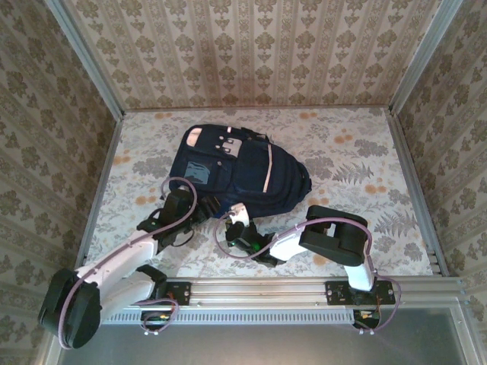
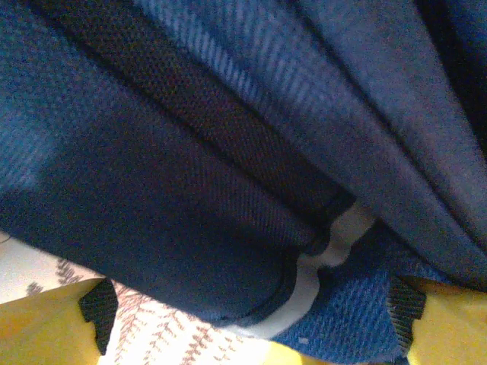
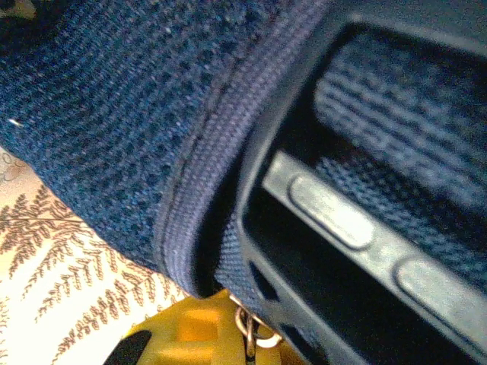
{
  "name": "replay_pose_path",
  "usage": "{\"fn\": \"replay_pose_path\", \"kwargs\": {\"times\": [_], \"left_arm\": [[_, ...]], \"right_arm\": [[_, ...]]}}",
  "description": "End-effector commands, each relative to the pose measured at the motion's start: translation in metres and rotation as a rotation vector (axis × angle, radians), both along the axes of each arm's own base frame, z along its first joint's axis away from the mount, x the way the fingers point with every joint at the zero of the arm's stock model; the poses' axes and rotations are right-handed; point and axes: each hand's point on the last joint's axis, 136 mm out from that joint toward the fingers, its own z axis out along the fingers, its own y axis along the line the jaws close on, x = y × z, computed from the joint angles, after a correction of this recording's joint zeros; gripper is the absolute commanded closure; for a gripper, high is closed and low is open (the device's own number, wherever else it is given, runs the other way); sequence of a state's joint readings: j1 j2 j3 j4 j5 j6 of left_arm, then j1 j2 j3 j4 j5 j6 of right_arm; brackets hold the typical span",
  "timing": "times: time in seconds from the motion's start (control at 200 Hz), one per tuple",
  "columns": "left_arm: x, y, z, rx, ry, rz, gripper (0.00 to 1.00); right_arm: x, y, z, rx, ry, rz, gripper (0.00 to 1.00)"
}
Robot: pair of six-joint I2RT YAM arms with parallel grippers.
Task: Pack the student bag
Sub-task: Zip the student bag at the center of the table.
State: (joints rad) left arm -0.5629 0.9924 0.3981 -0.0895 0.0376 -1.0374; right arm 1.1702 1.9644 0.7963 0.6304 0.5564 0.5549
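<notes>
The left pincer [image 1: 204, 205] has its yellow fingers [image 2: 46, 327] spread wide. The navy student bag [image 1: 243, 167] lies on the table directly ahead of it, with the fabric and a pale stripe [image 2: 335, 243] spanning the gap between the fingers. The right pincer [image 1: 238, 220] is closed tight against the bag's near edge. A small metal ring [image 3: 255, 334] sits at its fingertip; I cannot tell whether it is pinched.

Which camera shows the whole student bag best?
Top external: the entire student bag is visible, outline and pocket included. Left wrist gives close-up fabric with a pale stripe; right wrist, a seam and buckle.
</notes>
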Motion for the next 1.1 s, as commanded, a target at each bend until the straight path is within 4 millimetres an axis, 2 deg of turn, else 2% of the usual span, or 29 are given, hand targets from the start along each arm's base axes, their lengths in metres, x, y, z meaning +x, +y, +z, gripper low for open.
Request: {"fn": "replay_pose_path", "kwargs": {"times": [0.0, 0.085, 0.17, 0.345, 0.43, 0.67, 0.945, 1.095], "left_arm": [[0.016, -0.003, 0.005, -0.027, -0.068, 0.057, 0.1], [0.018, -0.001, -0.003, -0.006, -0.059, 0.073, 0.18], [0.022, 0.004, -0.007, 0.022, -0.059, 0.098, 0.32], [0.031, 0.026, 0.001, 0.105, -0.065, 0.169, 0.83], [0.035, 0.041, 0.01, 0.138, -0.079, 0.217, 0.98], [0.043, 0.071, 0.016, 0.175, -0.074, 0.29, 1.0], [0.05, 0.076, 0.02, 0.188, -0.073, 0.281, 1.0], [0.054, 0.08, 0.027, 0.214, -0.078, 0.27, 1.0]], "right_arm": [[-0.002, 0.01, 0.012, 0.053, -0.007, 0.04, 1.0], [0.0, 0.006, 0.011, 0.037, -0.005, 0.028, 1.0], [0.001, -0.002, 0.01, -0.01, -0.002, 0.006, 1.0], [0.0, -0.025, 0.008, -0.12, 0.009, -0.03, 1.0], [-0.003, -0.033, 0.007, -0.163, 0.019, -0.027, 1.0], [-0.01, -0.05, 0.013, -0.231, 0.029, 0.003, 1.0], [-0.02, -0.059, 0.024, -0.263, 0.057, 0.102, 1.0], [-0.025, -0.079, 0.029, -0.284, 0.083, 0.114, 1.0]]}}
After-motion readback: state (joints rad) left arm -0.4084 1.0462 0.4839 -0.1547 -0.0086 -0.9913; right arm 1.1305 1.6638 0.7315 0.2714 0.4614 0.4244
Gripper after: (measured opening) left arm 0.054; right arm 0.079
